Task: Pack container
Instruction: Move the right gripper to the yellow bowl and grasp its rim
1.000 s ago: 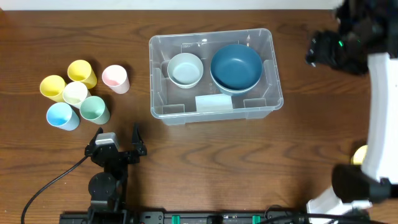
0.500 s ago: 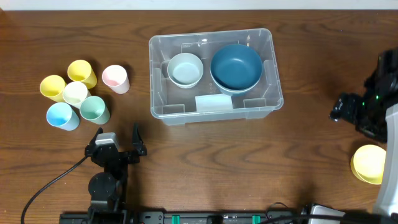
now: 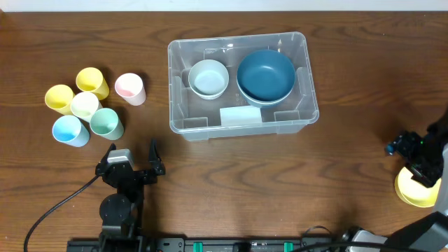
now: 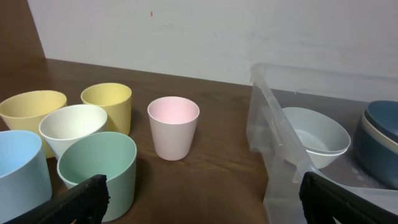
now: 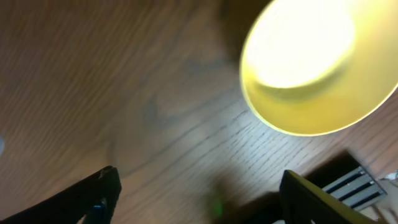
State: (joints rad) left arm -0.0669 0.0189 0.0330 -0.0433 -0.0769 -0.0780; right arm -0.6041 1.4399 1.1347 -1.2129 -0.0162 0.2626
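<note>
The clear container (image 3: 175, 105) stands at the back middle of the table. Inside it are a pale bowl (image 3: 208, 78), a dark blue bowl (image 3: 266, 75) and a flat white piece (image 3: 241, 115). My left gripper (image 3: 132, 148) rests open near the front left, empty, facing the cups; its wrist view shows the container wall (image 4: 267, 130) to the right. My right gripper (image 3: 420, 155) hangs open at the far right, just over a yellow bowl (image 3: 413, 190). In its wrist view that bowl (image 5: 317, 68) lies ahead of the empty right gripper (image 5: 199, 199).
Several cups cluster at the left: two yellow (image 3: 92, 82), a cream (image 3: 85, 104), a pink (image 3: 130, 88), a light blue (image 3: 70, 129) and a green one (image 3: 107, 123). The pink cup (image 4: 173, 127) stands nearest the container. A cable trails from the left gripper.
My right arm has swung from the back right corner down to the front right, ending over the yellow bowl. The left arm and everything else have stayed put.
</note>
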